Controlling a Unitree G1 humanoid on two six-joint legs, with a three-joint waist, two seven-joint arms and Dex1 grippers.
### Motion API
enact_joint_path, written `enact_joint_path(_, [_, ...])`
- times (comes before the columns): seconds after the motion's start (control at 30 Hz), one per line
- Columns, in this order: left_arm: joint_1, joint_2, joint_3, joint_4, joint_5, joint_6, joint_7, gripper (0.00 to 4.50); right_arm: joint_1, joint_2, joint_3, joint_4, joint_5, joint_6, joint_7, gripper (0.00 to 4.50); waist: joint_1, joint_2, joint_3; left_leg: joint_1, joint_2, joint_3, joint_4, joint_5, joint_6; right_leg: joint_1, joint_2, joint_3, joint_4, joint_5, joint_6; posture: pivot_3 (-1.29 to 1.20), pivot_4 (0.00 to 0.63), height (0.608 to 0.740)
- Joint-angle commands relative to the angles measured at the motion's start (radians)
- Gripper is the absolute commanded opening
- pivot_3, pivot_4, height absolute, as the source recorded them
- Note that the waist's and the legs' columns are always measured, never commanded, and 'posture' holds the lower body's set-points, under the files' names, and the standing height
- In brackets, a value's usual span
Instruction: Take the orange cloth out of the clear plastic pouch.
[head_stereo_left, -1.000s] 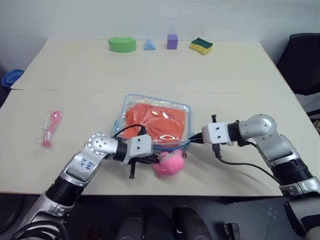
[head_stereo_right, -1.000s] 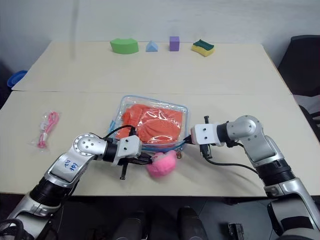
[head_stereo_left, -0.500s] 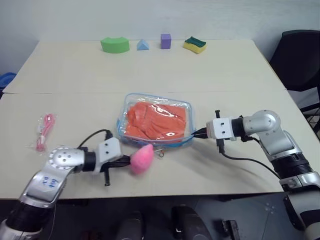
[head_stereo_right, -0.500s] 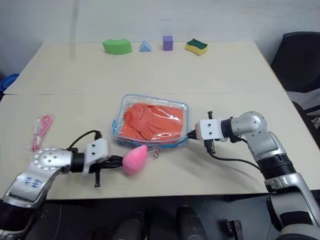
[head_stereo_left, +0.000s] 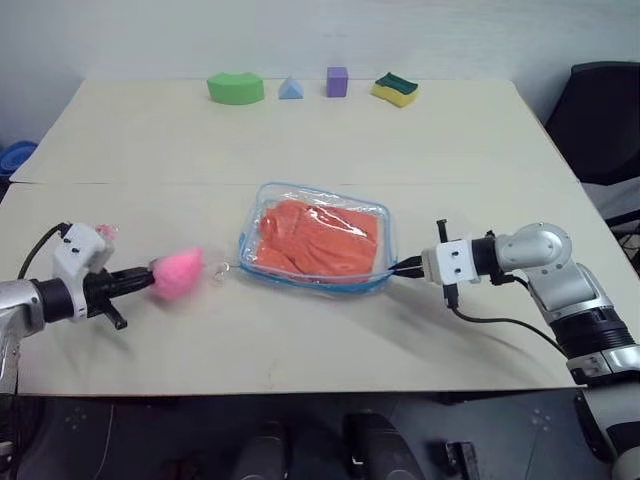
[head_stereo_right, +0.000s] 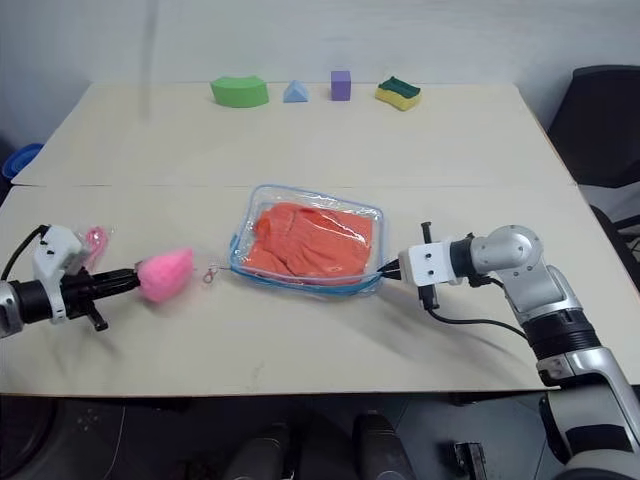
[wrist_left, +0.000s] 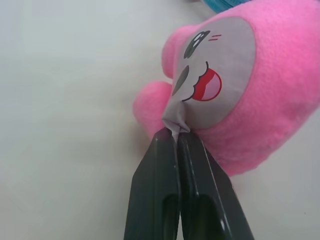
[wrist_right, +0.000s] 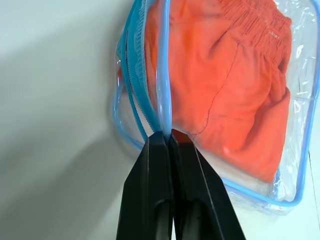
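My two arms stretch a zip pouch between them on the counter (head_stereo_left: 300, 350).

My left gripper (wrist_left: 176, 137) has its fingers clenched on the pink plush charm (head_stereo_left: 177, 275), out at the counter's left side. My right gripper (wrist_right: 166, 135) pinches the blue trim of the clear plastic pouch (head_stereo_left: 318, 206) at its right end. The orange cloth (head_stereo_left: 320, 238) lies folded inside the pouch, mid-counter.

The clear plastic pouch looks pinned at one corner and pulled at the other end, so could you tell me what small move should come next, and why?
Probably release the pink plush charm and bring the left gripper back to the clear plastic pouch. The charm is drawn out to the pouch's left, the right gripper pinches the blue trim, and the orange cloth lies inside.
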Motion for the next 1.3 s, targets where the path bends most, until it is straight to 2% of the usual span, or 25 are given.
enact_joint_path(0.03, [0.005, -0.02, -0.029, -0.056, -0.011, 0.015, 0.014, 0.22, 0.016, -0.006, -0.039, -0.056, 0.04, 0.051, 0.0, 0.98, -0.001, 0.0, 0.0, 0.0, 0.0, 0.0, 0.0, 0.0, 0.0, 0.0, 0.0, 0.0, 0.0, 0.0, 0.0, 0.0, 0.15, 0.74])
enact_joint_path(0.2, [0.041, -0.029, -0.03, -0.123, -0.041, 0.064, 0.013, 1.58, 0.066, -0.033, -0.075, -0.162, 0.08, 0.158, 0.004, 2.67, 0.0, 0.0, 0.0, 0.0, 0.0, 0.0, 0.0, 0.0, 0.0, 0.0, 0.0, 0.0, 0.0, 0.0, 0.0, 0.0, 0.15, 0.74])
enact_joint_path(0.3, [0.085, 0.022, 0.029, -0.155, -0.099, 0.127, -0.049, 2.48, 0.136, -0.071, -0.123, -0.282, 0.139, 0.279, -0.004, 3.8, 0.001, 0.0, 0.0, 0.0, 0.0, 0.0, 0.0, 0.0, 0.0, 0.0, 0.0, 0.0, 0.0, 0.0, 0.0, 0.0, 0.15, 0.74])
enact_joint_path(0.37, [0.096, 0.065, 0.088, -0.172, -0.151, 0.166, -0.099, 2.48, 0.196, -0.099, -0.164, -0.383, 0.201, 0.38, -0.007, 4.35, 0.001, 0.0, 0.0, -0.001, 0.0, -0.001, -0.001, 0.0, 0.0, 0.0, 0.0, 0.0, 0.0, 0.0, 0.0, 0.0, 0.15, 0.74])
enact_joint_path(0.47, [0.057, 0.153, 0.136, -0.168, -0.186, 0.181, -0.162, 2.48, 0.291, -0.131, -0.231, -0.557, 0.318, 0.557, -0.033, 4.35, 0.003, 0.0, 0.0, -0.001, 0.0, -0.002, -0.001, 0.0, 0.0, 0.0, 0.0, -0.001, -0.004, 0.0, 0.0, 0.0, 0.15, 0.74])
enact_joint_path(0.53, [-0.001, 0.185, 0.113, -0.171, -0.187, 0.152, -0.178, 2.48, 0.334, -0.141, -0.261, -0.644, 0.372, 0.643, -0.054, 4.35, 0.007, 0.0, 0.0, -0.001, 0.0, -0.002, -0.001, 0.0, 0.0, 0.001, -0.001, -0.001, -0.005, 0.0, 0.0, 0.0, 0.15, 0.74])
enact_joint_path(0.67, [-0.254, 0.153, -0.144, -0.25, -0.071, 0.02, -0.138, 2.48, 0.395, -0.129, -0.283, -0.791, 0.424, 0.763, -0.132, 4.35, 0.024, 0.001, 0.0, 0.001, -0.001, -0.002, -0.001, 0.0, 0.0, 0.003, -0.001, -0.002, -0.007, 0.001, -0.001, 0.0, 0.15, 0.74])
enact_joint_path(0.77, [-0.344, 0.103, -0.347, -0.261, 0.107, -0.199, -0.157, 2.48, 0.411, -0.118, -0.276, -0.835, 0.42, 0.796, -0.174, 4.35, 0.027, 0.001, 0.0, 0.001, -0.001, -0.001, -0.001, 0.0, 0.0, 0.003, -0.001, -0.001, -0.007, 0.001, 0.0, 0.0, 0.15, 0.74])
enact_joint_path(0.87, [-0.406, 0.026, -0.491, -0.208, 0.231, -0.375, -0.17, 2.48, 0.427, -0.112, -0.278, -0.862, 0.417, 0.817, -0.209, 4.35, 0.024, 0.001, 0.0, -0.001, -0.001, 0.0, -0.001, 0.0, 0.0, 0.001, 0.0, 0.001, -0.008, 0.001, 0.0, 0.0, 0.15, 0.74])
enact_joint_path(0.97, [-0.467, -0.032, -0.589, -0.077, 0.358, -0.554, -0.159, 2.48, 0.444, -0.111, -0.285, -0.879, 0.41, 0.826, -0.24, 4.35, 0.025, 0.0, 0.0, -0.001, -0.001, 0.001, -0.001, 0.0, 0.001, 0.0, 0.001, 0.001, -0.007, 0.001, 0.0, 0.0, 0.15, 0.74])
enact_joint_path(1.1, [-0.521, -0.088, -0.622, 0.056, 0.413, -0.68, -0.147, 2.48, 0.469, -0.109, -0.295, -0.898, 0.401, 0.83, -0.279, 4.35, 0.026, 0.0, 0.0, -0.001, -0.001, 0.001, 0.0, 0.0, 0.001, 0.0, 0.002, 0.001, -0.005, 0.001, 0.0, 0.0, 0.15, 0.74])
enact_joint_path(1.27, [-0.563, -0.152, -0.615, 0.145, 0.42, -0.724, -0.141, 2.48, 0.501, -0.108, -0.289, -0.914, 0.388, 0.818, -0.312, 4.35, 0.028, 0.0, 0.0, -0.001, -0.001, 0.001, 0.001, 0.0, 0.001, 0.0, 0.001, 0.001, -0.005, 0.001, 0.0, 0.0, 0.15, 0.74])
enact_joint_path(1.3, [-0.569, -0.164, -0.612, 0.155, 0.416, -0.723, -0.143, 2.3, 0.506, -0.107, -0.287, -0.916, 0.385, 0.816, -0.315, 4.38, 0.028, 0.0, 0.0, -0.001, -0.001, 0.001, 0.001, 0.0, 0.001, 0.0, 0.001, 0.001, -0.005, 0.001, 0.0, 0.0, 0.15, 0.74])
